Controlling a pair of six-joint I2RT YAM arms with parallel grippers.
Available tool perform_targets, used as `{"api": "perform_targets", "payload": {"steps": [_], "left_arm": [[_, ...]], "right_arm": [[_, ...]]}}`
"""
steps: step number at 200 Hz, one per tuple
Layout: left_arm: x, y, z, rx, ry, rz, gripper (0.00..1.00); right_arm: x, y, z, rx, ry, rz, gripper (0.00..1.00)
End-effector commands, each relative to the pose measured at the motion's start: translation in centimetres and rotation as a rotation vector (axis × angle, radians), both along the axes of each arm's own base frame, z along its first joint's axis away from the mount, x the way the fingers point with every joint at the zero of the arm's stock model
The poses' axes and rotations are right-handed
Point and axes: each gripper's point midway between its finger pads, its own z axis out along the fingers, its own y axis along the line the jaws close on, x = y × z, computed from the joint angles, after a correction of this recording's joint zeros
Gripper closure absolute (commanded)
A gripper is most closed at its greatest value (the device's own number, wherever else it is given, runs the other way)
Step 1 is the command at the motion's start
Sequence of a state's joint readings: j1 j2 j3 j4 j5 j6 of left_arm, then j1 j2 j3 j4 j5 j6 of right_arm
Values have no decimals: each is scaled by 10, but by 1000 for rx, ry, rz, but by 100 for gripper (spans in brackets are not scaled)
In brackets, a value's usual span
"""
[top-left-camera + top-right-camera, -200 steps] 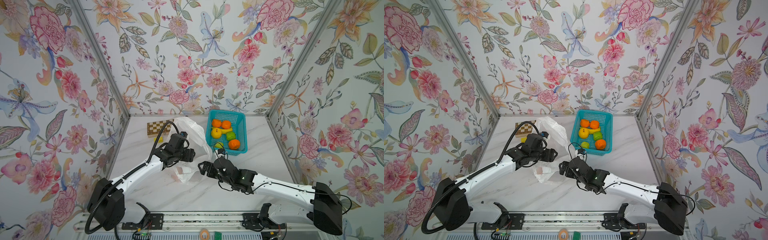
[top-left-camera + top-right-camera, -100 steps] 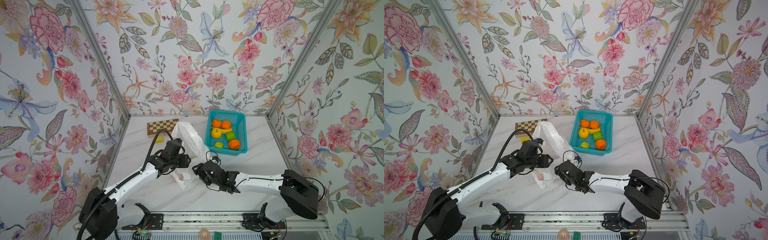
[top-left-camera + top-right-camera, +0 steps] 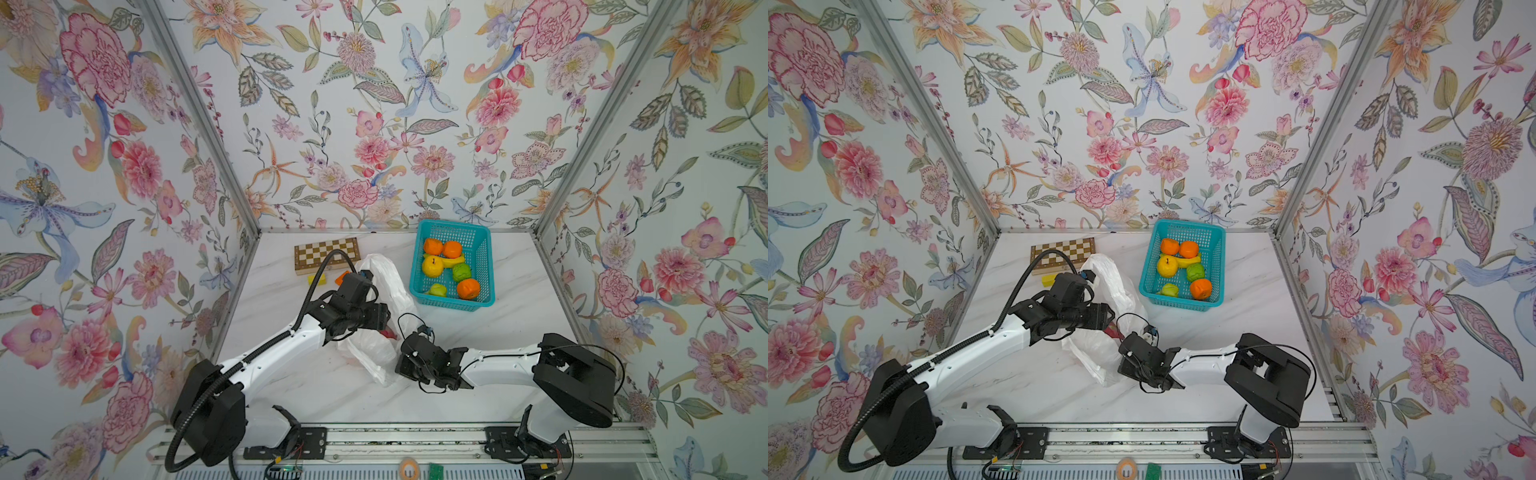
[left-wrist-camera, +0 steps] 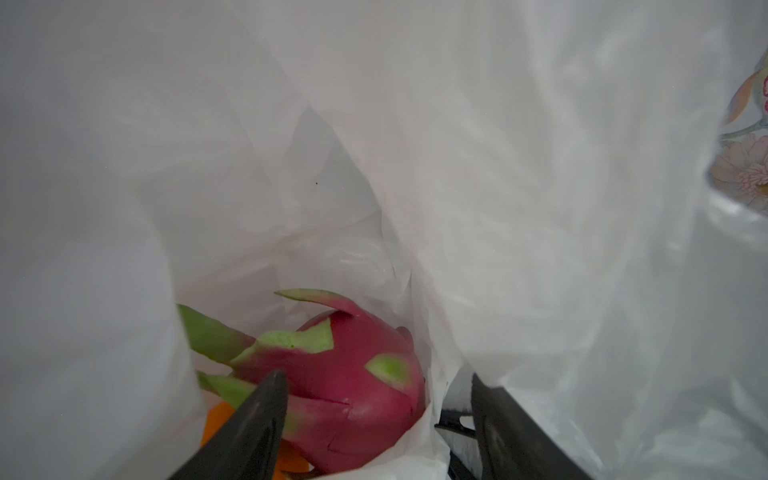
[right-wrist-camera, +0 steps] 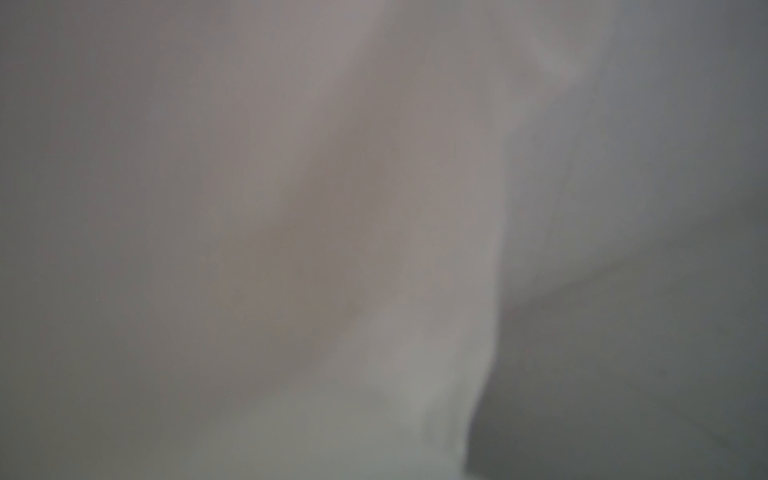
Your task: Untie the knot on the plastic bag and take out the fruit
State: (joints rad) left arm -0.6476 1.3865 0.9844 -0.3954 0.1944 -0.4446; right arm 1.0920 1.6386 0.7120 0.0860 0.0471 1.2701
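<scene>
Inside the plastic bag point(image 4: 498, 166), we see the left gripper point(image 4: 377, 376) with its fingers point(image 4: 257, 419) spread, the pink-red dragon fruit point(image 4: 353, 345) lying beyond their tips, while the right gripper point(image 3: 400, 369) is pressed closed against the bag's film, its catch hidden from us.

No writing, label, brand, number or sign can be read anywhere, not on the plastic bag point(image 3: 386, 282), basket point(image 3: 484, 266) or chessboard point(image 3: 307, 254).

White plastic bag point(image 3: 384, 286) on marble table point(image 3: 519, 307), just beside teal basket point(image 3: 484, 266) of fruit point(image 3: 468, 288).
</scene>
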Motion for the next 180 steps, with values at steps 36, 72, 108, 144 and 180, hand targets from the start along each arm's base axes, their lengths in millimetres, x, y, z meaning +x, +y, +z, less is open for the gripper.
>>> {"api": "perform_targets", "payload": {"steps": [36,72,108,144,180], "left_arm": [[-4,-1,-42,122,29,-100,27],[-8,8,-64,203,65,-126,17],[-23,-5,-73,192,110,-212,14],[-41,6,-103,265,215,-231,9],[-43,11,-114,314,233,-222,1]], "right_arm": [[-8,-5,-10,-105,2,95,100],[-1,-11,-1,-124,-37,85,100],[2,-16,-3,-146,-40,68,100],[6,-19,-1,-164,-54,43,100],[11,-19,4,-171,-80,35,100]]}}
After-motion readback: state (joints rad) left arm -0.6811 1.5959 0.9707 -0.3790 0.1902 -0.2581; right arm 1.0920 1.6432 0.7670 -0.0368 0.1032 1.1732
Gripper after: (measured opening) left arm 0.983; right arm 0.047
